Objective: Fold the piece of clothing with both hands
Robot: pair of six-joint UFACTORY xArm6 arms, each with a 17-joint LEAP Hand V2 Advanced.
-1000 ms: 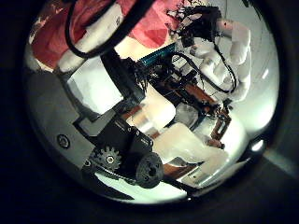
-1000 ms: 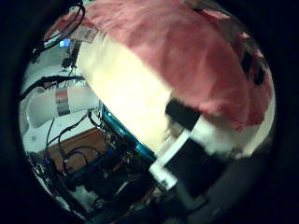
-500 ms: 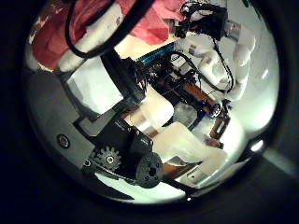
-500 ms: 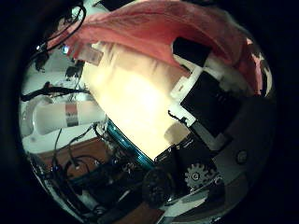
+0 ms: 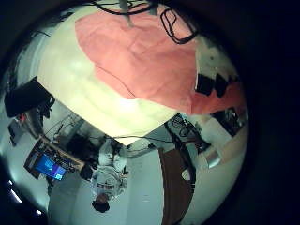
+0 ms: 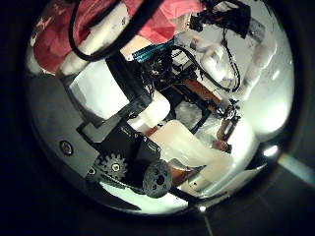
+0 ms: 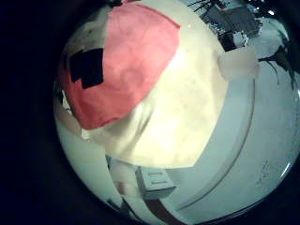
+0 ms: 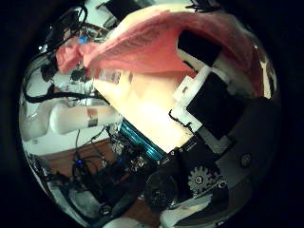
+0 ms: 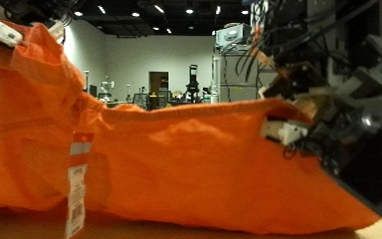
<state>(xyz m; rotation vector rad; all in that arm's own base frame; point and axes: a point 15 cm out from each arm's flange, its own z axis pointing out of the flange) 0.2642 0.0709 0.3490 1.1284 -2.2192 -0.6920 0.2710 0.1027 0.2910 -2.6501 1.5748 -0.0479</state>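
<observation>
Table partly hidden under orange garment (image 9: 178,159)

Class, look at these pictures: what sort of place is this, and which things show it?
Probably a robotics lab or workshop. An orange cloth garment with a hanging paper tag fills the foreground beside a black and white robot hand; behind it rows of ceiling spotlights light a large hall.

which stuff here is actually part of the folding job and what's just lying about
Job: orange garment, left hand, right hand.
Just there: table under the garment, rack at the back of the room.
</observation>
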